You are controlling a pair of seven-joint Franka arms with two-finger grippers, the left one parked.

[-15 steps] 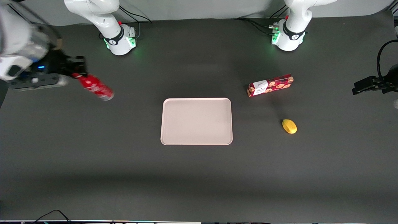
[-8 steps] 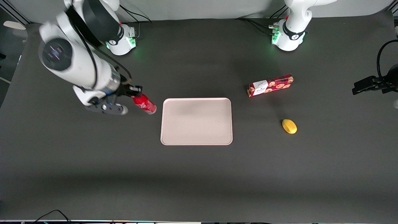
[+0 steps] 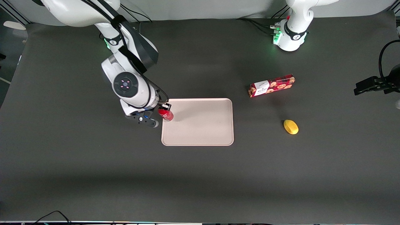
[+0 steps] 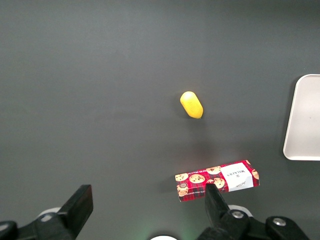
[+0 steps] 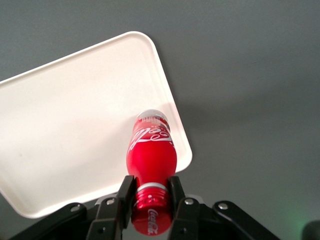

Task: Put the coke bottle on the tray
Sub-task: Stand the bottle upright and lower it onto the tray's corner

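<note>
The desk [image 3: 93,162] carries the tray [image 3: 200,125], and the gripper [image 3: 164,110] is positioned over the tray's edge nearest the working arm's end of the desk. The coke bottle [image 5: 151,160] is held by the neck just below the cap, with the fingers [image 5: 125,192] closed on either side; its long axis runs from the fingers down to the silvery base, which hangs over the tray surface just inside the rim. Judged from this, a descent is still required before release, as contact between base and tray cannot be confirmed.

Right arm [image 3: 131,84]: white rounded links, black joint bands, black cable. Gripper [image 5: 151,200]: black fingers, silver screws.
</note>
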